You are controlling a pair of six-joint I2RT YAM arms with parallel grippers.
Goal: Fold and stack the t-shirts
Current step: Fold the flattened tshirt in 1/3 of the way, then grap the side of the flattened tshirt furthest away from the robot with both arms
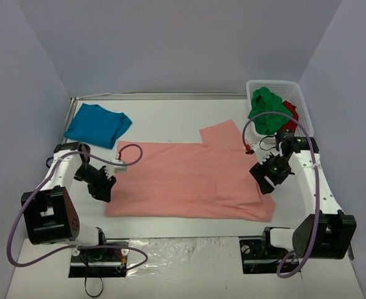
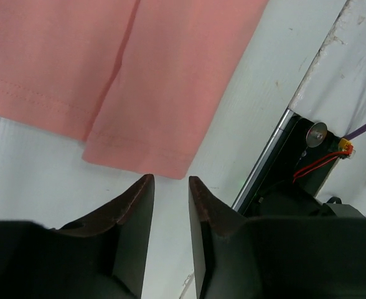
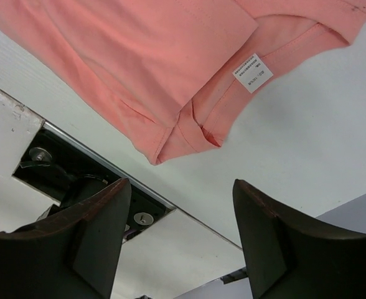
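We see: salmon-pink t-shirt plain, white tag with dark print. Teal-blue t-shirt plain. Green t-shirt and red t-shirt plain. Mesh basket white, table white. Left gripper and right gripper black.

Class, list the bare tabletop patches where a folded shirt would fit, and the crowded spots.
Free: the far strip between the folded teal-blue cloth shirt and the white plastic mesh basket. Crowded: beside the basket.
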